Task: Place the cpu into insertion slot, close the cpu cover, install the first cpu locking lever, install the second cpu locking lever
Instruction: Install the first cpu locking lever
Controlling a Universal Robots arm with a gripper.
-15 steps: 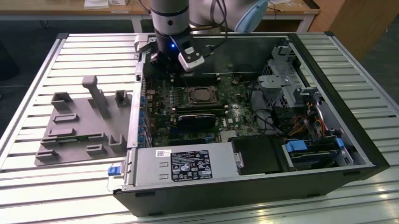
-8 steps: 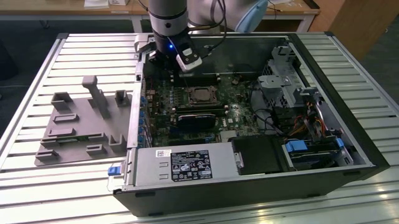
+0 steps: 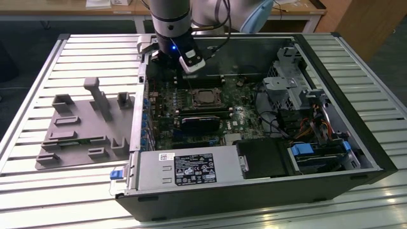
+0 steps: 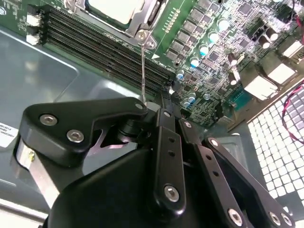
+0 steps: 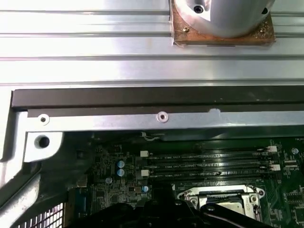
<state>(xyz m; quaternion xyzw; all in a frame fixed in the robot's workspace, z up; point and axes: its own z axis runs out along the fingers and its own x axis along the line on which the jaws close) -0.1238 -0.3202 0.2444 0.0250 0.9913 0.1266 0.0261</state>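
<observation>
We've got the pincer (image 3: 191, 67) low inside the computer case (image 3: 254, 200) in the exterior view, with the cpu (image 3: 205, 97) close by at 5 o'clock, flat on the motherboard (image 3: 245, 117). In the second wrist view the cpu cover (image 4: 152, 12) frames it, and the pincer is clamped on 1 thin locking lever (image 4: 143, 66).

Slatted metal table (image 3: 38, 71), wooden desk (image 3: 57, 10) behind, dark floor (image 3: 391, 59)

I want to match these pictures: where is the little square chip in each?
Exterior view: chip at the middle of the circuit board.
Second wrist view: chip beside the long black slots.
First wrist view: chip beside those slots too.
Shared landmark: those slots.
</observation>
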